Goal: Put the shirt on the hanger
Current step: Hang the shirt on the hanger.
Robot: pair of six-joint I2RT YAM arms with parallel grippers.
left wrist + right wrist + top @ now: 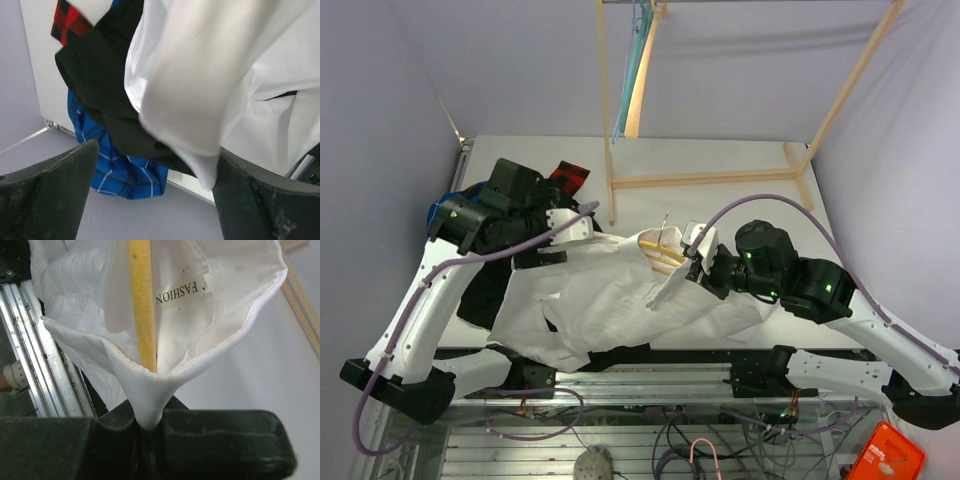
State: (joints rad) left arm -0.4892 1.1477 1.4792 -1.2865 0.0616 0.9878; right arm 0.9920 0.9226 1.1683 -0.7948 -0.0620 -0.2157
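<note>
The white shirt (590,295) lies bunched across the table's front. The yellow hanger (658,252) sits at its collar, hook pointing away. My right gripper (692,265) is shut on the collar edge (150,405). The hanger's yellow bar (141,305) runs inside the collar just above the pinch, beside a "FASHION" label (180,291). My left gripper (582,224) is at the shirt's far left shoulder. Its jaws stand wide apart (155,200). A fold of the shirt (200,100) hangs between them and touches the right finger (265,200).
A black garment (100,80), a blue plaid shirt (125,172) and red plaid cloth (570,178) are piled at the table's left. A wooden rack (710,180) stands behind, with a teal hanger (633,60) and a pale wooden hanger (645,85) on its rail.
</note>
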